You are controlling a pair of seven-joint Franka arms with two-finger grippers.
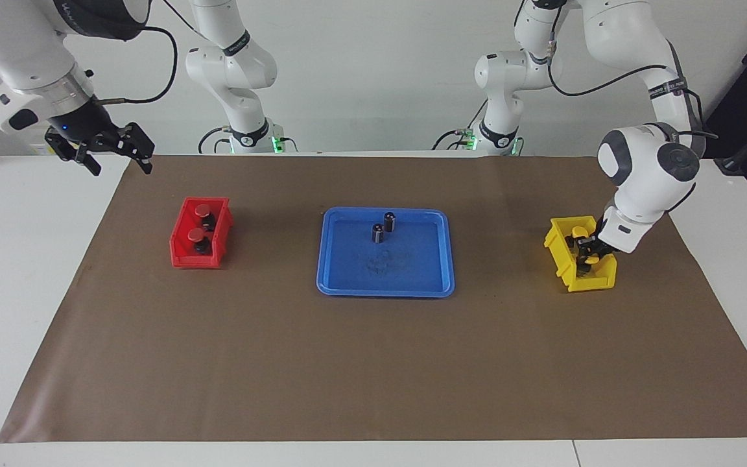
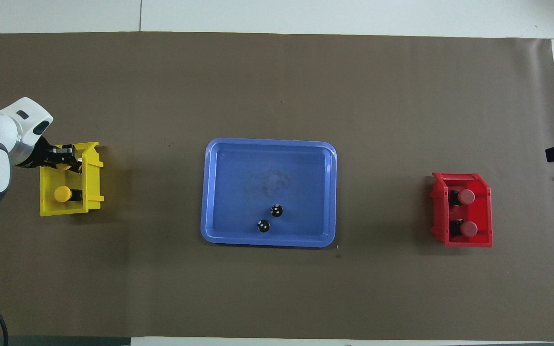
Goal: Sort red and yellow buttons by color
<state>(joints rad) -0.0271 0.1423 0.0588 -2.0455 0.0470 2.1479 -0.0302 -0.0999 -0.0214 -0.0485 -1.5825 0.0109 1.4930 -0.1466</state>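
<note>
The last placement is in hand. The left gripper (image 1: 586, 254) is reaching down into the yellow bin (image 1: 571, 264) at the left arm's end of the tabletop, its jaws clenched on a yellow button (image 2: 68, 166), beside the other yellow button (image 2: 62, 193) lying in that bin. Both red buttons (image 1: 199, 219) are sitting in the red bin (image 1: 185, 258) toward the right arm's end. The right gripper (image 1: 114, 152) is waiting raised over the tabletop's corner, jaws released. The blue tray (image 1: 347, 285) is holding only two dark cylinders (image 1: 383, 227). Next, the left jaws need to release, then lift clear.
</note>
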